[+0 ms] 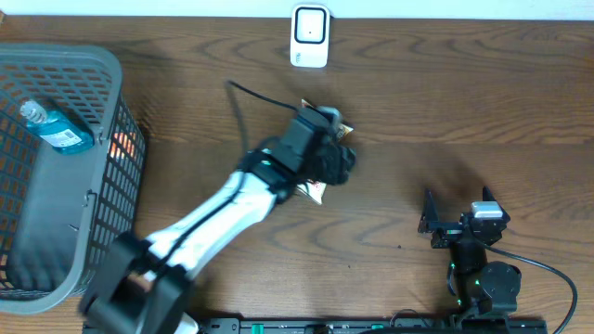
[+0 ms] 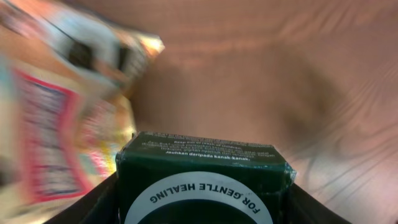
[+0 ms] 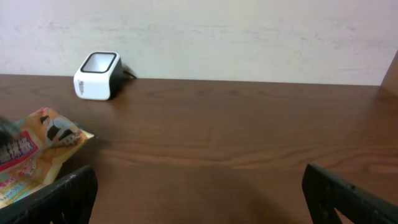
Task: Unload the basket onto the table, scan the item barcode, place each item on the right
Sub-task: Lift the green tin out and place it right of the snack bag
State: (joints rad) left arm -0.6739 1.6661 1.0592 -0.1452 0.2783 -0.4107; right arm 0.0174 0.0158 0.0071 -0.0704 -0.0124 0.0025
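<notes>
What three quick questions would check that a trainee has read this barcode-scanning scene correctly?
1. True or false: a dark green box sits between the fingers of the left gripper.
2. Where is the blue bottle? A: inside the basket. B: on a shelf. C: on the floor.
3. Short answer: which gripper stands open with nothing between its fingers?

Key
1. True.
2. A.
3. The right gripper.
</notes>
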